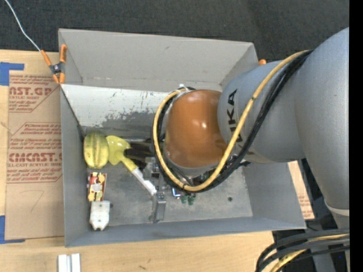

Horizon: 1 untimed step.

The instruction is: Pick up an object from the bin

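Low in the middle of the frame, you see the gripper [158,202] down by the floor of the bin [142,61], under the arm's orange cover [190,129]. You cannot tell if it is open or closed, or if it has hold of anything. Just to its left lies a yellow-green scoop [117,147]. Farther left sit a bumpy yellow fruit [95,150], a small red pack [96,186] and a white block [100,215].
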Tool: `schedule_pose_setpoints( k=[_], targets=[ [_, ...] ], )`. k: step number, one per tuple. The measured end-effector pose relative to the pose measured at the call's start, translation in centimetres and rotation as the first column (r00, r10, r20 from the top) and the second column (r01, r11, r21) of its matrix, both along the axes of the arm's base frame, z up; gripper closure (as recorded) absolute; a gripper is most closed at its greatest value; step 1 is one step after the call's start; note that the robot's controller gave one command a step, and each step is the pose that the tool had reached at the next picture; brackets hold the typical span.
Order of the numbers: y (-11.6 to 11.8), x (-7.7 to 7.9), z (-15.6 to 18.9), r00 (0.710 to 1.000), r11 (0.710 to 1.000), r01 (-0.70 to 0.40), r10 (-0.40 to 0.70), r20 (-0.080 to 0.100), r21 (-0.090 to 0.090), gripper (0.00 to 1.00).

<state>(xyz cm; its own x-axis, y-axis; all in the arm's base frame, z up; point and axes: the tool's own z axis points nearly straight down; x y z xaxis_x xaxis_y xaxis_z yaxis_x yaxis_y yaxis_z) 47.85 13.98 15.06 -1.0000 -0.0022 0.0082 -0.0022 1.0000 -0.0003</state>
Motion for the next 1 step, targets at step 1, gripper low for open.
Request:
schedule_pose_setpoints(
  k=[1],
  targets=[
    [-0.08, 0.2, 0.44, 1.0, 1.0, 0.002, -0.002, 0.008, 0.002, 0.0]
  ],
)
